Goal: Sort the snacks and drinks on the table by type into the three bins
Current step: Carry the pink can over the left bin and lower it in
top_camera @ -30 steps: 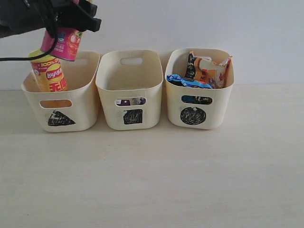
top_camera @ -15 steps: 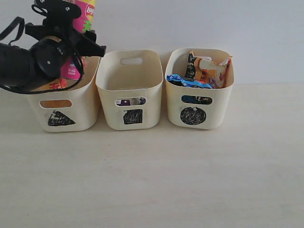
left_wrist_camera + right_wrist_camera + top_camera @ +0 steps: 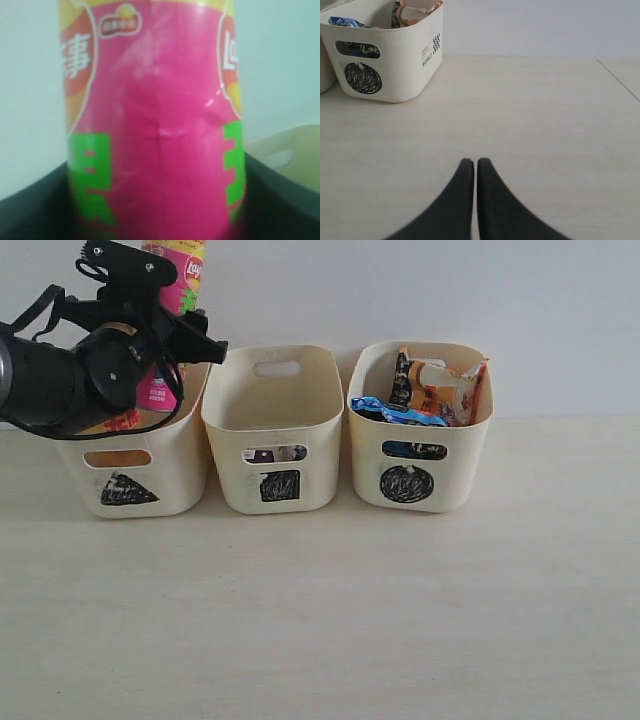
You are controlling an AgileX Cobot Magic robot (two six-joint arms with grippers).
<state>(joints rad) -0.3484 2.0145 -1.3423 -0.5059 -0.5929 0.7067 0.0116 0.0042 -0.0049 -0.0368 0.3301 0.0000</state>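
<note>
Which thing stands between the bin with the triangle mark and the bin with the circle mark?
The bin with the square mark stands between them, in one row with both. The exterior view shows this.

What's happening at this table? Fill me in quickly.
The robot is sorting snacks and drinks into bins. Its left gripper holds the pink chip tube upright, lower end at the mouth of the triangle bin. The yellow tube in that bin is mostly hidden by the arm. The noodle packets sit in the circle bin, and cartons show through the square bin's slot. The right gripper is shut, empty, above the table.
</note>
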